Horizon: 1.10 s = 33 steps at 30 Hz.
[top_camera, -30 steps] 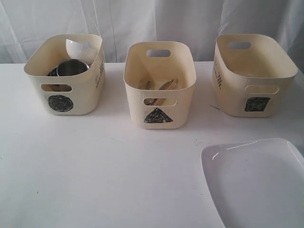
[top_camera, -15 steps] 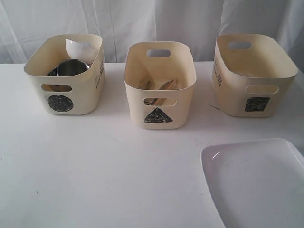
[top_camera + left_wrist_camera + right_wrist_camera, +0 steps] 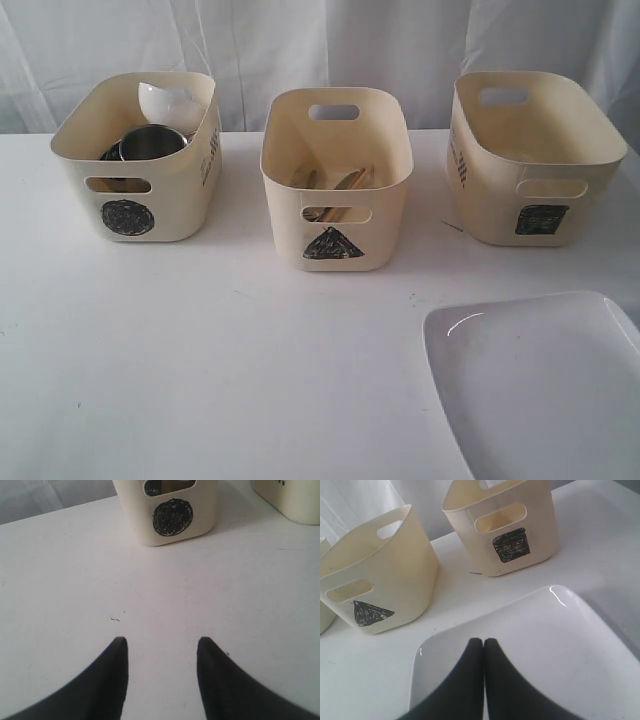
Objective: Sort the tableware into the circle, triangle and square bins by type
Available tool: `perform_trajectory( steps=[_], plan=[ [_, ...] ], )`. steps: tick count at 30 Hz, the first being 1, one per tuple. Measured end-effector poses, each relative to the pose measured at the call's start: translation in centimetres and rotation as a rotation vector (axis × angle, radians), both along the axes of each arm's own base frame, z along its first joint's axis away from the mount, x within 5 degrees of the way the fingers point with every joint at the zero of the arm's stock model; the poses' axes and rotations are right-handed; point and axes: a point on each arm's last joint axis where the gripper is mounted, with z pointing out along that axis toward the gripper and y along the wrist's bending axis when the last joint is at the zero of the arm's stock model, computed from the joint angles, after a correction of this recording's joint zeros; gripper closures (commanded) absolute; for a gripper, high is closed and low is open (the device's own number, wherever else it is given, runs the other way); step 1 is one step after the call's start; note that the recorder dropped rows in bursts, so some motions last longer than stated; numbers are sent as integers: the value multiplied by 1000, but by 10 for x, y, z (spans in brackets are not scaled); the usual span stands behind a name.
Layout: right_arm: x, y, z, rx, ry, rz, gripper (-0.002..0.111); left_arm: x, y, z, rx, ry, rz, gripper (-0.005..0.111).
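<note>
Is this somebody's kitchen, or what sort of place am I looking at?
Probably a staged test setup rather than a kitchen: a white cloth backdrop, a plain white table, and a hand-marked circle bin, triangle bin and square bin.

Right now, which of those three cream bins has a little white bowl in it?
The circle bin, leftmost in the exterior view: the small white bowl pokes above its rim, behind a steel cup. The triangle bin shows slender utensils.

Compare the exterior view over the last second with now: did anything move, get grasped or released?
Nothing visibly changed. The white plate lies at the same spot on the table, outside the bins. The circle bin, triangle bin and square bin and their contents stay put.
</note>
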Motion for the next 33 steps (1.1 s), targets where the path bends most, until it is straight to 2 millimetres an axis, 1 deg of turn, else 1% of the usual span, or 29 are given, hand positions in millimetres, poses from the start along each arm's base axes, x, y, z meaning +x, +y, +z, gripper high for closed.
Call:
perform_trajectory(
  steps=[22,29,33],
  plan=[
    [0,0,0,2,0,-1,108,0,0,0,4,1,-2,58],
    [0,0,0,2,0,-1,108,0,0,0,-105,21,36,58],
    [0,0,0,2,0,-1,108,0,0,0,-120,24,43,58]
  ],
)
